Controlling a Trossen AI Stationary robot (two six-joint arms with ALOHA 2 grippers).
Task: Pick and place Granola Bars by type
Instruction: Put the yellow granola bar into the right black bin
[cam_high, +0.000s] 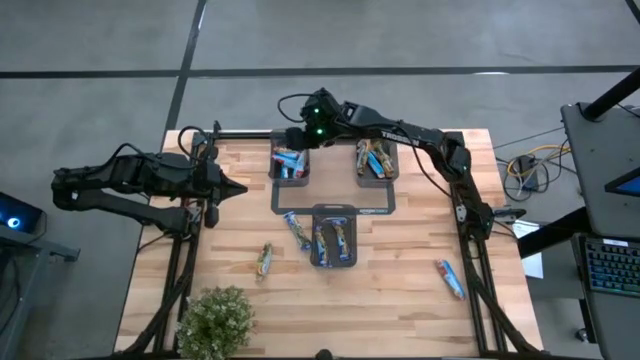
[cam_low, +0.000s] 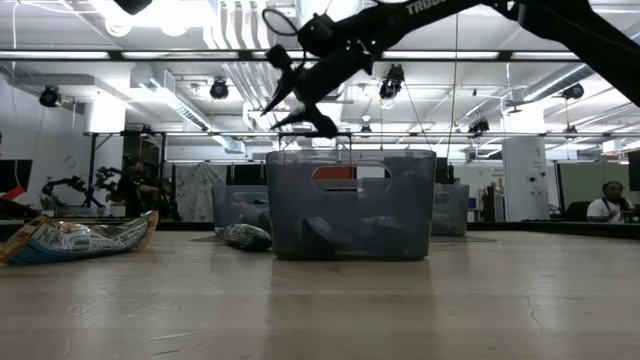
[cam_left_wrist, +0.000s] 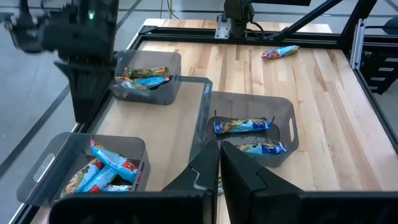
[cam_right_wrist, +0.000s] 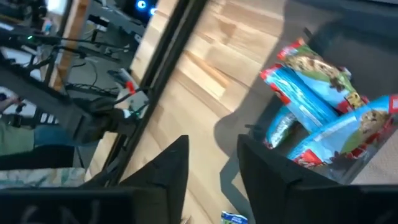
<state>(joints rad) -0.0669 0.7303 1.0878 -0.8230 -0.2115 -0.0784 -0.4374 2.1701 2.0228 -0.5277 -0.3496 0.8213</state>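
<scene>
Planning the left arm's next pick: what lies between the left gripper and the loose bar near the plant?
In the high view, only bare wood lies between the left gripper and the loose granola bar; the plant sits farther off.

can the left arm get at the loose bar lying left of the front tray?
Probably yes. The left gripper is shut and holds nothing, and the loose bar lies on bare table on its side, nothing between them or on top.

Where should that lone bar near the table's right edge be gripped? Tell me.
Grip the bar across its narrow middle from straight above, jaws turned across its length: it lies flat and diagonal on the table, nothing touching it.
</scene>
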